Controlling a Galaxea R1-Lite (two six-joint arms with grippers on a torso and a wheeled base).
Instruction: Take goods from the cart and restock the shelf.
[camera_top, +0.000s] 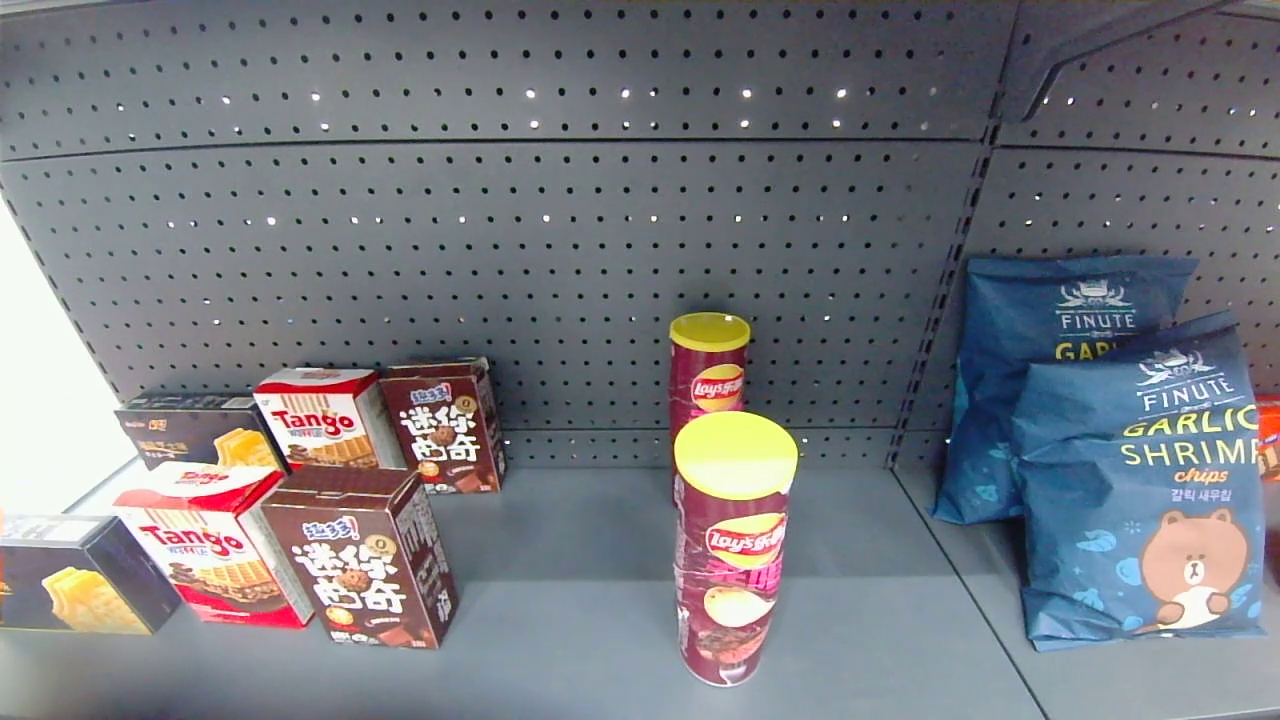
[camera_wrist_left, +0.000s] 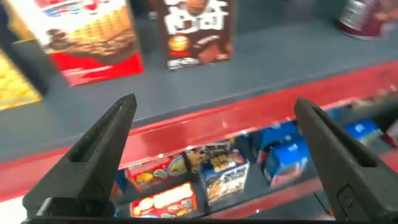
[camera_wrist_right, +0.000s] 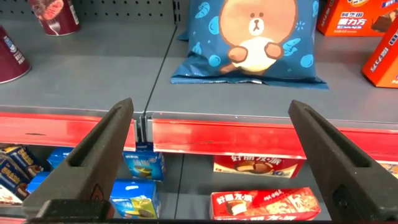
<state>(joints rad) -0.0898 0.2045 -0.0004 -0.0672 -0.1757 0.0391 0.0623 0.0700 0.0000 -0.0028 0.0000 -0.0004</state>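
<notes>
Two maroon chip cans with yellow lids stand mid-shelf, one in front (camera_top: 733, 548) and one behind (camera_top: 708, 375). Snack boxes stand at the left: a brown chocolate box (camera_top: 365, 570), a red-and-white wafer box (camera_top: 210, 545) and a dark box (camera_top: 75, 575), with a second row behind them. Blue shrimp chip bags (camera_top: 1140, 490) lean at the right. My left gripper (camera_wrist_left: 214, 104) is open and holds nothing, just outside the shelf's red front edge (camera_wrist_left: 205, 121), below the brown box (camera_wrist_left: 196, 31). My right gripper (camera_wrist_right: 211, 106) is open and holds nothing, before the bear bag (camera_wrist_right: 252, 40).
The grey shelf board (camera_top: 590, 560) has free room between the boxes and the cans. A perforated back panel (camera_top: 500, 230) closes the rear. Under the red edge (camera_wrist_right: 249, 137) a lower shelf holds blue packs (camera_wrist_right: 140, 180) and red boxes (camera_wrist_right: 273, 202). Orange boxes (camera_wrist_right: 348, 18) stand beside the bag.
</notes>
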